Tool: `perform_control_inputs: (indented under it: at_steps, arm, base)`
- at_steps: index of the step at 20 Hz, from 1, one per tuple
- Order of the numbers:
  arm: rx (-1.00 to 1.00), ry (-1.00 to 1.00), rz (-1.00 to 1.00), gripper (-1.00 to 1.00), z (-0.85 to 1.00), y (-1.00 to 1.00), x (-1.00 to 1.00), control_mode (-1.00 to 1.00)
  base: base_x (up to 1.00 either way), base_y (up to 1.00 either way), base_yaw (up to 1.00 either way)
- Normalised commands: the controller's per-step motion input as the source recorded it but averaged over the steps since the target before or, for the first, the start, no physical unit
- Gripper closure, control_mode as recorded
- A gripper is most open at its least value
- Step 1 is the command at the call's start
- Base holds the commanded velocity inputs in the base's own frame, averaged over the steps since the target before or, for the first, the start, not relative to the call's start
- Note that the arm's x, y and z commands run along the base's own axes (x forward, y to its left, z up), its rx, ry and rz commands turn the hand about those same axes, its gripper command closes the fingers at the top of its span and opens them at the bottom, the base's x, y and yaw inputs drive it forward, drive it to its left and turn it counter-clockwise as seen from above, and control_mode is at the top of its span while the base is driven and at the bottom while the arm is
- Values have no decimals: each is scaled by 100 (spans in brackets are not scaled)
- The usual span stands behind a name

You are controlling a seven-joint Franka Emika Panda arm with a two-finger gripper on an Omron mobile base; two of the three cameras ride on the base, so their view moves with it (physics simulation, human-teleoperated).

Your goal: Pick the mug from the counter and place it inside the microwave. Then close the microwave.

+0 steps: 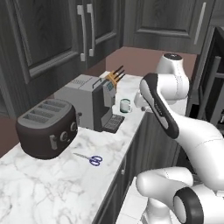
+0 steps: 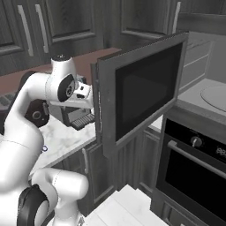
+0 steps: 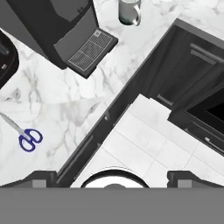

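The mug [image 1: 125, 105], small and pale with a teal rim, stands upright on the marble counter [image 1: 52, 188] just right of the coffee machine [image 1: 89, 103]. In the hand view the mug [image 3: 130, 11] sits at the top edge, far from my gripper [image 3: 114, 178], which looks straight down over the counter's front edge. Its fingertips [image 3: 41, 177] stand wide apart, open, with nothing between them. The microwave [image 2: 207, 66] is to the right, its dark window door [image 2: 141, 88] swung wide open, and the turntable [image 2: 216, 95] shows inside.
A dark toaster [image 1: 46, 127] and blue-handled scissors [image 1: 90, 159] lie on the near counter. A knife block [image 1: 114, 78] stands behind the coffee machine. The oven [image 2: 198, 167] sits under the microwave. The open door juts out close to my arm's wrist [image 2: 81, 95].
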Motion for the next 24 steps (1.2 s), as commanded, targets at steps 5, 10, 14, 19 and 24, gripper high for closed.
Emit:
perform_control_inputs:
  at_steps: [5,10,14,19,24]
  arm:
    - [0,2,8,-100,0,-16,64,-100]
    - [-1,2,0,-100,-1,0,49,-100]
    - [-4,6,0,-100,-11,0,37,-100]
    - [-5,4,0,-100,-28,0,11,-100]
    - [-4,0,-1,-100,-35,0,1,-100]
  base:
    - [0,0,0]
    - [0,0,0]
    - [0,0,0]
    - [0,0,0]
    - [0,0,0]
